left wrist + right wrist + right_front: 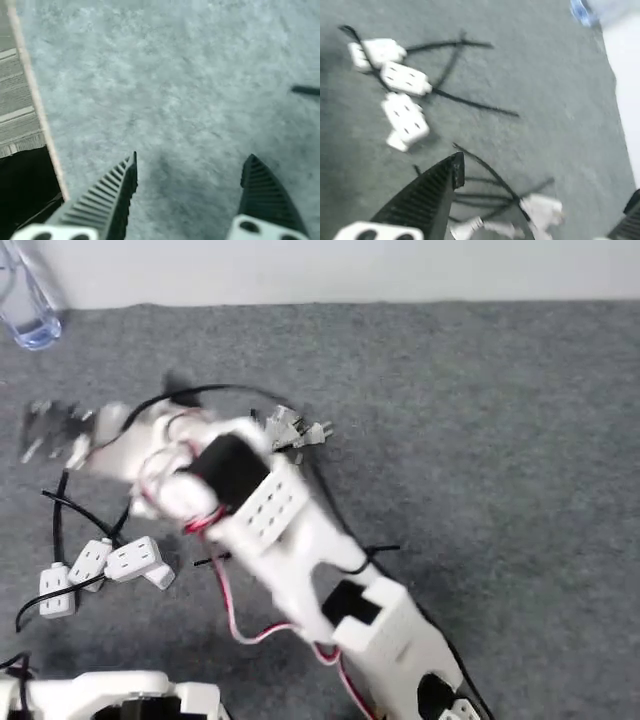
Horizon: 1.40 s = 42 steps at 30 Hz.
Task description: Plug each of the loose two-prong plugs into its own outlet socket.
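Seemingly three blocky white outlet sockets (405,79)

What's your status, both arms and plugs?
Left gripper open over bare carpet. Right gripper open over a loose plug. Outlet sockets nearby, nothing plugged in. Black cords cross between.

High view down over grey carpet (500,490), wrist views close above it, right sharing outlet sockets (404,79)
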Motion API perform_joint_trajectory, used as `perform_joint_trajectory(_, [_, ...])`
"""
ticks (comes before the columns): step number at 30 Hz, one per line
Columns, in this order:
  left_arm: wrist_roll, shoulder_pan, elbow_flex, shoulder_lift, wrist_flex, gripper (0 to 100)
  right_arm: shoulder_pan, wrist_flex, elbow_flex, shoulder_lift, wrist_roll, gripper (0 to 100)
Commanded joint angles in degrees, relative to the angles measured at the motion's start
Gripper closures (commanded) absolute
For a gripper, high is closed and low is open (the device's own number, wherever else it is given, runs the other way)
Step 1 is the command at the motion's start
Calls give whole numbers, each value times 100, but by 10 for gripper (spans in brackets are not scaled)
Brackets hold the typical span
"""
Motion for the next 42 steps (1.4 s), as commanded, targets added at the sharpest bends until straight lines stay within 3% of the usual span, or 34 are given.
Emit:
perform_joint_trajectory(1, [-79,202,-13,-97,-105,684,690,268,440,-1068,-70,530])
perform_joint_trajectory(11, [-35,281,-31,-97,-88,684,2009,233,4158,-4163,-62,530])
perform_joint_trajectory(15, [-35,888,-4,-97,-79,684,2624,198,5521,-5042,-79,530])
perform_joint_trajectory(18, [9,1512,-4,-97,-79,684,3090,4,6391,-5534,-88,530])
perform_joint_trajectory(22, [774,2576,-48,-97,-35,683,3609,-462,7560,-6000,-88,530])
perform_joint_trajectory(27, [1459,3666,-593,-105,774,683,4013,-1200,9020,-6422,-88,530])
perform_joint_trajectory(34, [1451,5284,-1218,-97,1037,683,4391,-2668,10901,-6791,-141,530])
perform_joint_trajectory(38, [1459,6435,-1270,-97,958,683,4391,-3486,11798,-6818,-844,530])
perform_joint_trajectory(42, [1468,7437,-1226,-97,387,683,4391,-4321,12519,-6774,-1257,530])
